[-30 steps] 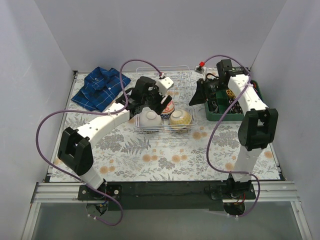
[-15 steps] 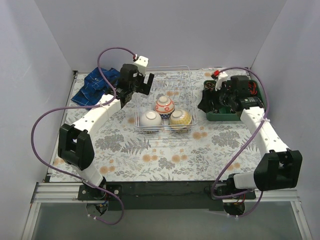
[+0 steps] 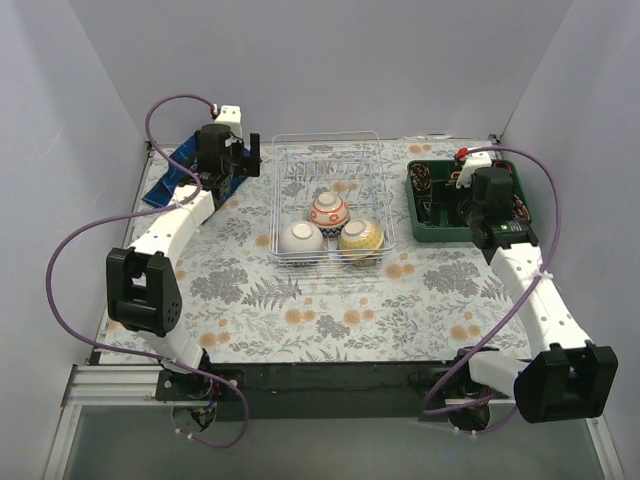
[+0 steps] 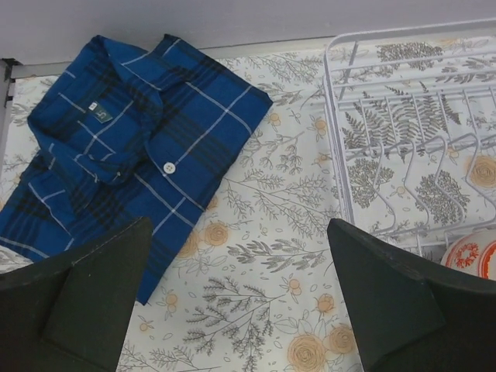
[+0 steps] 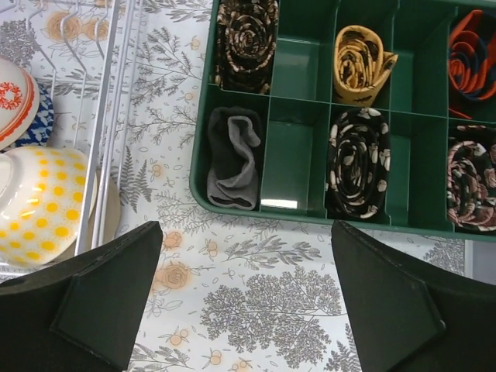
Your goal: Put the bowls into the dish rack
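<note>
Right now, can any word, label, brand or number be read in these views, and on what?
No text can be read in any view.
Neck tag on the shirt: it has marks, but they are too small to read.
Red-print bowl: a pattern only, no letters.
Rack and tray: no writing shows.
</note>
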{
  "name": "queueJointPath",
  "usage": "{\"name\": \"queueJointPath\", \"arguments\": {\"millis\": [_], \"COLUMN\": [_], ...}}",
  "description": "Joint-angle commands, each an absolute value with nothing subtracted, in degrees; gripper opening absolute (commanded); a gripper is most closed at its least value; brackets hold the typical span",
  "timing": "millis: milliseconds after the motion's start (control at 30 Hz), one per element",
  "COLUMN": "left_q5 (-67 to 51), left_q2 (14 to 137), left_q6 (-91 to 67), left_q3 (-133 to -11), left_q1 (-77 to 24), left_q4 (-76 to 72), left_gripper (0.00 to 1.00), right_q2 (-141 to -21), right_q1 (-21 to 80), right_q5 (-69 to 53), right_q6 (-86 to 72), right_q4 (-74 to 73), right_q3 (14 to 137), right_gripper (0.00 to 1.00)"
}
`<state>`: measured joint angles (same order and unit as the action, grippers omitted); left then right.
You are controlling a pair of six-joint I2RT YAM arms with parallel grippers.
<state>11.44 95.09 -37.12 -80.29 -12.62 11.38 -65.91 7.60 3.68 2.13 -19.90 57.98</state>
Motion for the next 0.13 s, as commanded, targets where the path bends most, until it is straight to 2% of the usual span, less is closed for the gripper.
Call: {"name": "queueJointPath", "arguments": {"millis": [0, 100], "left_q5": [11.7, 11.4], "left_q2": [93.6, 93.7], "left_q6": [-37.3, -37.8], "left_q3": [-77.7, -77.9], "left_q1": [-13.0, -11.7], "left_q4": [9.8, 10.4], "left_gripper": [0.98, 0.98], "right_q2": [-62.1, -61.1], "right_q1": [7.5, 7.6], "right_q5": [6.7, 6.4], "right_q6": [3.0, 3.4], "right_q4": [-18.7, -18.6], "right_q3": [55.7, 54.1], "right_gripper": [0.99, 0.99]}}
